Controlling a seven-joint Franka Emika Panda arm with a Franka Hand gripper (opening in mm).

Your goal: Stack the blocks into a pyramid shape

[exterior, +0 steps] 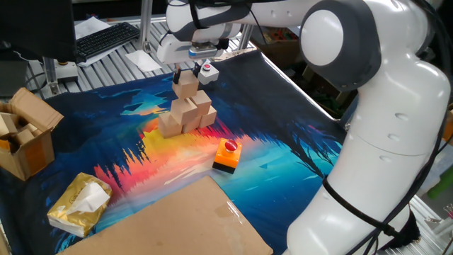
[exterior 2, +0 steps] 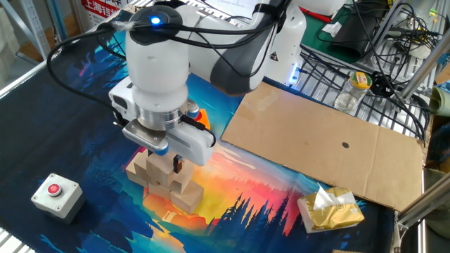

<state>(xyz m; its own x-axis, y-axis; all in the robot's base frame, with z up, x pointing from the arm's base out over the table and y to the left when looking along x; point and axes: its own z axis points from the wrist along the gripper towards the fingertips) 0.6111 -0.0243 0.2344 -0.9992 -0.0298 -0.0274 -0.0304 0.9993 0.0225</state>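
Several light-tan wooden blocks [exterior: 185, 117] stand in a tight cluster on the colourful mat, a lower row with two more on top of it. My gripper [exterior: 187, 74] is directly above them, shut on one more block [exterior: 187, 86]. That block sits at the top of the pile; whether it touches the blocks beneath I cannot tell. In the other fixed view the gripper [exterior 2: 172, 160] and its wide hand cover part of the top of the pile of blocks [exterior 2: 169, 184]. Only the held block and the lower blocks show there.
An orange-and-black button box [exterior: 228, 155] lies right in front of the pile. A grey box with a red button [exterior 2: 55, 193] sits beyond it. A cardboard sheet [exterior: 177, 225], a yellow tissue pack [exterior: 79, 204] and an open cardboard box [exterior: 25, 134] lie nearby.
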